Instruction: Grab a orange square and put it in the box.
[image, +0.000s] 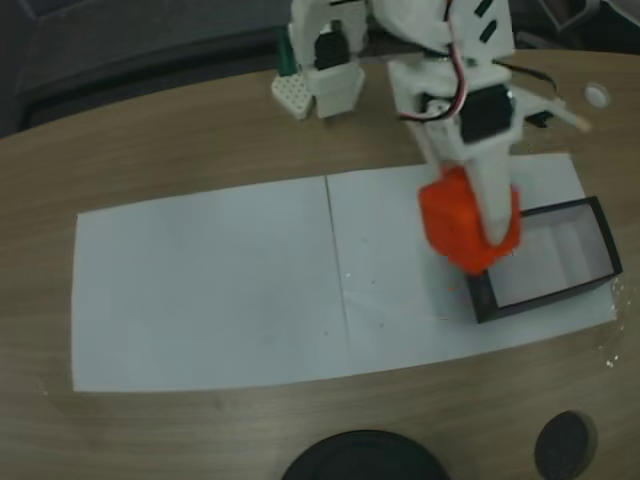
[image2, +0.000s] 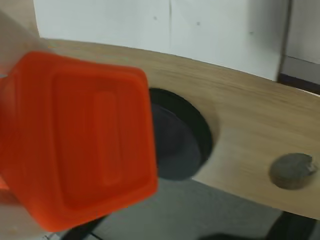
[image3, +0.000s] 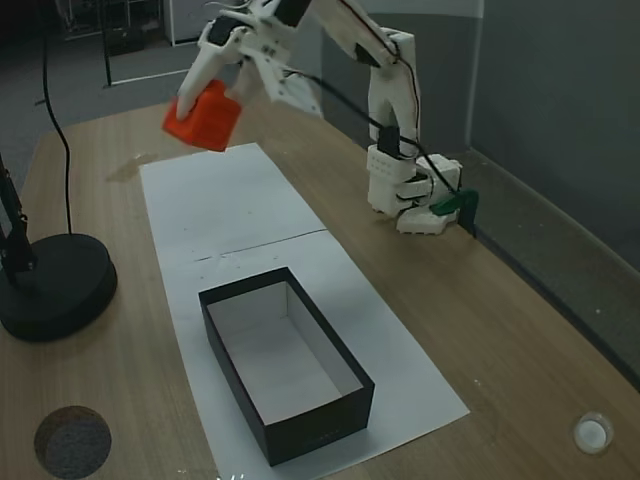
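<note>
High above table, hand (image3: 205, 100) clamps orange square (image3: 203, 117), away from box (image3: 285, 362).

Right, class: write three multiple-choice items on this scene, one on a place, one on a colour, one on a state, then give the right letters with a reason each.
1. Where is the orange square?
A. Lying inside the box
B. Held up in the air by the pincer
C. Resting on the white paper

2. What colour are the walls of the box?
A. Black
B. Orange
C. Green

3. What does the box hold?
A. Two blocks
B. A round disc
C. Nothing

Answers:
1 B, since in a fixed view the pincer grips the square well above the table.
2 A, since the thin walls look black around a pale floor in both fixed views.
3 C, since its whitish floor lies bare.
</note>
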